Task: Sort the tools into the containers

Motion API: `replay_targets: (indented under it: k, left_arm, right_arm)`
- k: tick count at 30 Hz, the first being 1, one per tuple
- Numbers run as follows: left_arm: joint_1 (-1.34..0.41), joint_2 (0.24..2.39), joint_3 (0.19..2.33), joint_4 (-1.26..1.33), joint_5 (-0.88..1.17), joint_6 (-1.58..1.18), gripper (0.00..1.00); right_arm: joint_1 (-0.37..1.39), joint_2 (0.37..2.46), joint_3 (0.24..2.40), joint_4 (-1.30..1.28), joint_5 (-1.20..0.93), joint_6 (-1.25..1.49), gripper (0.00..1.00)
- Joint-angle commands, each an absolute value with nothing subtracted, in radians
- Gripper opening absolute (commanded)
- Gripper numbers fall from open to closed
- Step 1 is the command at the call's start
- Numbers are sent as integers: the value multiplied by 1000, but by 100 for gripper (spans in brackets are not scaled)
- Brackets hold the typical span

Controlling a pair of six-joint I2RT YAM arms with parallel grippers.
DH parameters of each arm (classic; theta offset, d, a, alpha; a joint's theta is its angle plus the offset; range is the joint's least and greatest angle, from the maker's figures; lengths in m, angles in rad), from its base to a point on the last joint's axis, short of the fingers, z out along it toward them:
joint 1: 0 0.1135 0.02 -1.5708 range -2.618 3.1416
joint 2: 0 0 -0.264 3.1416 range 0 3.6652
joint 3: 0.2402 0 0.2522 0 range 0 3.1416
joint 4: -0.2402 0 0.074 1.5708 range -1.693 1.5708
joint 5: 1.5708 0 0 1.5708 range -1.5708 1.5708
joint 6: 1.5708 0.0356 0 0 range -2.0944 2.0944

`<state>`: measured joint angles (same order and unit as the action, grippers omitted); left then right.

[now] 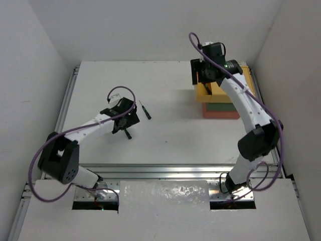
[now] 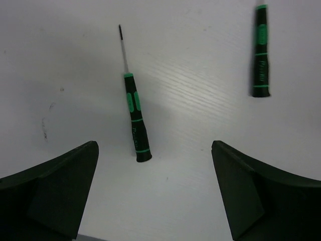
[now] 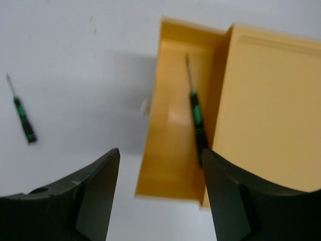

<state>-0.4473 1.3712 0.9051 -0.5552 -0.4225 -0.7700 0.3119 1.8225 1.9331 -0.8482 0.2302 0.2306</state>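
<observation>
Two screwdrivers with black-and-green handles lie on the white table (image 1: 170, 135). One (image 1: 145, 109) is just right of my left gripper (image 1: 123, 118); the other (image 1: 128, 134) pokes out below it. In the left wrist view one screwdriver (image 2: 134, 120) lies just ahead of the open, empty left gripper (image 2: 155, 165), and the other (image 2: 261, 55) is at the upper right. My right gripper (image 1: 208, 75) is open and empty above the pulled-out yellow drawer (image 3: 173, 145), where a third screwdriver (image 3: 196, 115) lies. Wrenches and the knife are out of view.
The yellow box (image 1: 223, 93) tops a dark green box (image 1: 223, 106) and a red-orange box (image 1: 220, 115) at the table's back right. White walls enclose the table. A screwdriver (image 3: 24, 118) shows on the table in the right wrist view.
</observation>
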Motion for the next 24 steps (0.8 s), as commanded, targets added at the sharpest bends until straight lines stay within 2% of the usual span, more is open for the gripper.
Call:
replay_targets:
  k: [1, 2, 7, 8, 10, 13, 14, 16, 17, 19, 22, 23, 24]
  left_arm:
    - [-398, 1474, 954, -492, -414, -834, 89]
    - [-388, 1517, 963, -492, -408, -841, 81]
    - [-325, 1620, 957, -426, -361, -833, 68]
    - [-321, 1652, 957, -423, -354, -831, 61]
    - [-318, 1677, 956, -422, -342, -834, 56]
    - [-318, 1695, 933, -402, -322, -836, 42]
    - [-318, 1698, 922, -399, -318, -833, 29]
    - [-318, 1694, 908, -380, -296, -821, 18]
    - [-318, 1686, 893, -373, -295, -818, 9]
    - [-318, 1677, 885, -368, -281, -812, 0]
    - [-321, 1586, 845, -338, -212, -799, 0]
    - [-325, 1498, 812, -319, -184, -792, 0]
    - [-339, 1449, 792, -270, -125, -787, 0]
  right_arm:
    - [385, 1657, 1778, -756, 109, 284, 67]
    - [397, 1616, 1719, -744, 104, 288, 67]
    - [520, 1546, 1595, -683, 57, 284, 67]
    - [531, 1530, 1560, -674, 51, 288, 67]
    - [557, 1513, 1530, -643, 15, 298, 67]
    - [572, 1490, 1483, -608, -39, 317, 67]
    - [575, 1483, 1455, -595, -66, 321, 67]
    - [575, 1465, 1389, -528, -182, 339, 67]
    - [575, 1460, 1365, -500, -228, 345, 67]
    - [575, 1447, 1318, -410, -314, 385, 68]
    - [580, 1422, 1189, -238, -443, 465, 71]
    - [583, 1419, 1124, -198, -468, 485, 75]
    - [594, 1416, 1094, -119, -485, 514, 86]
